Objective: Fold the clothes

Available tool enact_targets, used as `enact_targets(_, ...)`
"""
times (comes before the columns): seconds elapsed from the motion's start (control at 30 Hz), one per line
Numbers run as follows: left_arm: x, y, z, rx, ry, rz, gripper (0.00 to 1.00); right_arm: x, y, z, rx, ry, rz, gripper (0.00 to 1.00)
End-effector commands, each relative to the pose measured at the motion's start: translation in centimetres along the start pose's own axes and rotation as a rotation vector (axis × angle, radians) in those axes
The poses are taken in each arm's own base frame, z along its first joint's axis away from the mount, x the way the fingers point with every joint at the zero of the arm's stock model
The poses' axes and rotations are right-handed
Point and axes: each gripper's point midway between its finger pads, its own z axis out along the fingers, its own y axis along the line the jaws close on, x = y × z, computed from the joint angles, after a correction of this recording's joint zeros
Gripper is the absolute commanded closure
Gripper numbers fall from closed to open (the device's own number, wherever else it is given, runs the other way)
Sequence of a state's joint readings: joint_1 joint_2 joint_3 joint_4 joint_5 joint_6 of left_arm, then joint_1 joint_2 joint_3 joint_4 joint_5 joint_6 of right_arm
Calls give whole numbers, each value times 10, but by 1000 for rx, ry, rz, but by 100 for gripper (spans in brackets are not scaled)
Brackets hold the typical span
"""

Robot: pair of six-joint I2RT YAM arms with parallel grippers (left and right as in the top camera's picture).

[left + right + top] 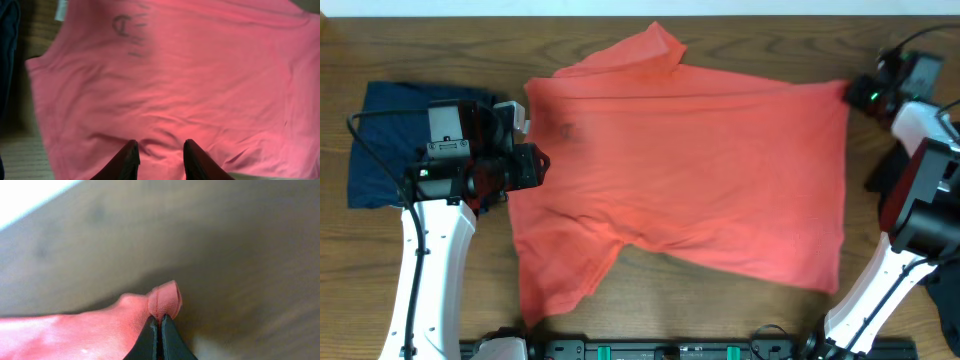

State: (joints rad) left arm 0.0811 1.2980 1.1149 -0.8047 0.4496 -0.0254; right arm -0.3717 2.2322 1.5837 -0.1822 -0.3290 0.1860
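Two arms are working opposite ends of the shirt [700, 170], which is lying spread on the table [720, 312] with its long axis running left to right. The right gripper [160, 325] is pinching the far right corner, jaws clenched on a small fold of hem, while the left gripper [160, 156] is hovering at the left edge, jaws parted over cloth. Overhead is showing the full spread and a navy garment [380, 140] by the left arm, but only the right wrist view is proving that pinch, so I'm judging the corner will be released next.
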Motion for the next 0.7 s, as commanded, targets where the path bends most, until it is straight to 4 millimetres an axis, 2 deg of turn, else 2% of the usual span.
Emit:
enact_targets(0.0, 0, -2, 0, 11, 4, 11, 68, -69, -6, -26, 8, -148, 5, 99)
enact_targets(0.03, 0, -2, 0, 11, 3, 11, 68, -79, -5, -31, 7, -166, 0, 98)
enact_targets(0.07, 0, -2, 0, 11, 3, 11, 68, -88, -3, -36, 7, -176, -1, 82)
enact_targets(0.1, 0, -2, 0, 11, 3, 11, 66, -93, -2, -40, 7, -178, -1, 49)
enact_targets(0.13, 0, -2, 0, 11, 3, 11, 62, -96, 1, -43, 1, -174, -1, 24)
enact_targets(0.17, 0, -2, 0, 11, 4, 11, 57, -99, 5, -47, -15, -165, -8, 9)
enact_targets(0.2, 1, -2, 0, 11, 5, 11, 54, -100, 9, -51, -35, -154, -18, 1)
enact_targets(0.3, 2, -2, 0, 10, 11, 8, 51, -102, 25, -67, -100, -119, -21, 1)
enact_targets(0.43, 12, 0, 0, 1, 49, -8, 51, -104, 54, -103, -206, -92, -21, 1)
enact_targets(0.5, 24, 8, -1, -46, 97, -28, 51, -104, 71, -126, -257, -81, -23, 1)
enact_targets(0.53, 37, 16, -2, -96, 148, -49, 51, -103, 82, -144, -285, -71, -22, 1)
enact_targets(0.67, 74, 24, -1, -133, 288, -116, 52, -90, 102, -187, -293, -19, -2, 1)
